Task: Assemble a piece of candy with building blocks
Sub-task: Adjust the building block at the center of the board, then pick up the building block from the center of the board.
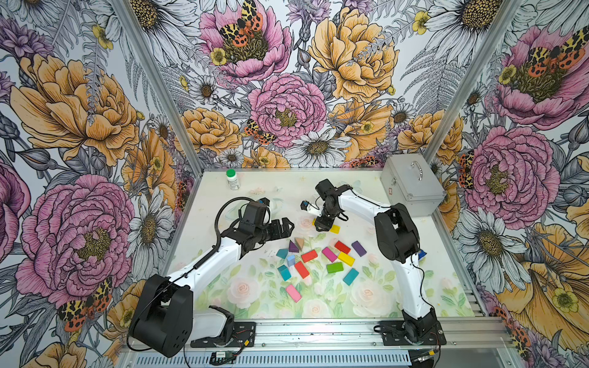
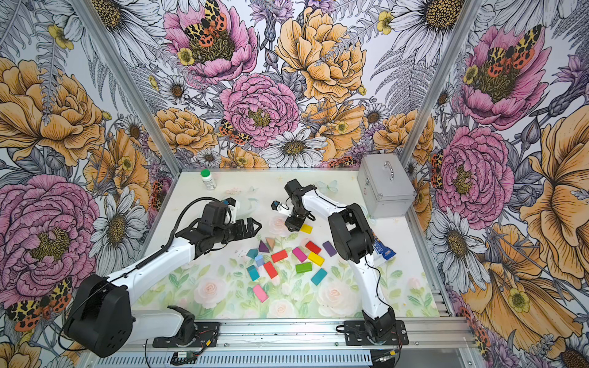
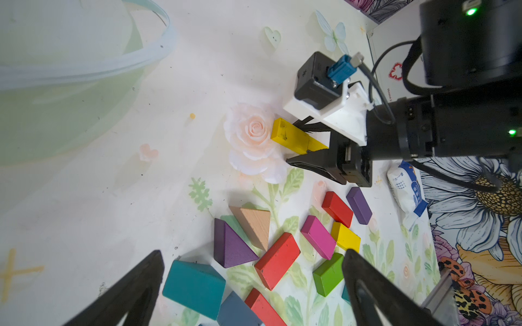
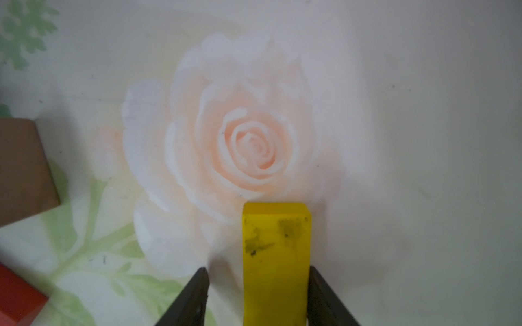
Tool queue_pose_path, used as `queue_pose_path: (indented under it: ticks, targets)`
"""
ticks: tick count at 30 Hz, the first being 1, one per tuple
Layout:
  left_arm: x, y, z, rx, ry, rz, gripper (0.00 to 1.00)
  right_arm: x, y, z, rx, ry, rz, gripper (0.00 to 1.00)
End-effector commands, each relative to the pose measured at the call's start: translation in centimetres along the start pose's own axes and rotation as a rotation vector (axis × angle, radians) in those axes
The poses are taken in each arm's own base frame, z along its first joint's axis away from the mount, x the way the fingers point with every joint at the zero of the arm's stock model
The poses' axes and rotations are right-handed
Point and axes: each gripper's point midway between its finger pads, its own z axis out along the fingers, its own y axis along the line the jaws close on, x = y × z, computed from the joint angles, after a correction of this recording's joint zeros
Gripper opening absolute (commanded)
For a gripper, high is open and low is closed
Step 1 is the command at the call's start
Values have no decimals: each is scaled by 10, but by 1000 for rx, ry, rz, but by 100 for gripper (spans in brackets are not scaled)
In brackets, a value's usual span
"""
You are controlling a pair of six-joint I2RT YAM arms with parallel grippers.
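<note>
top views: right gripper [image 1: 322, 227] points down over the yellow block [image 1: 334, 229], which sits on the mat [image 1: 242, 286] just beyond the loose pile of blocks [image 1: 318, 259], apart from it; jaw gap unreadable from up here. left gripper [image 1: 285, 227] hovers near the pile's far-left corner, jaws spread wide, empty. no candy shape started, every other block lies scattered, several touching. left wrist: yellow block [image 3: 291, 135] looks down on the mat beside the printed rose [image 3: 254, 132], possibly on a narrow long side, can't be sure; right gripper [image 3: 291, 142] has a finger either side of it. purple triangle [image 3: 233, 248] and tan triangle [image 3: 255, 223] touch each other at the pile's far edge; snack packet [image 3: 406, 192] lies past the purple brick [image 3: 359, 205], not a task piece. right wrist: jaws parted around the block [image 4: 276, 254], clear gap at one finger [image 4: 195, 290], the other touching or nearly so, so not clamped. risks, my read: that touching finger can drag or tip the block on retreat, worse if it really stands on a thin side; a skewed first piece throws off everything butted against it. the left's wide jaws going into a crowded pile can shove neighbours, since bricks lie edge to edge. both arms work the same patch, so a wrist collision is possible if they move together
</note>
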Motion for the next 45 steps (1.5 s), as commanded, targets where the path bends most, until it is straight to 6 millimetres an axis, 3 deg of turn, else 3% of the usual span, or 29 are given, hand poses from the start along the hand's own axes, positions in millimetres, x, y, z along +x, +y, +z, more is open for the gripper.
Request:
queue_pose_path:
  ticks: [1,4,7,12,16,23,32,39,45]
  targets:
    - [-4,-7,0,17,-17,31,99,-10,-3,-46,43,-72,78,59]
    - [-2,-13,2,24,-12,52,99,4,8,-60,61,-60,166,60]
    - [3,-26,6,40,6,93,99,36,25,-62,84,-6,270,60]
    - [17,-45,21,70,68,163,99,95,50,-47,90,126,358,60]
    - [23,-51,29,82,100,180,99,109,56,-34,66,155,378,58]
    - [29,-52,30,81,109,192,99,110,56,-26,53,168,374,53]
    - [23,-51,24,83,87,183,99,111,62,-14,21,191,362,15]
    - [29,-32,17,58,82,139,99,58,53,-45,62,50,298,14]
    - [28,-23,7,49,53,107,99,14,52,-36,56,15,204,16]
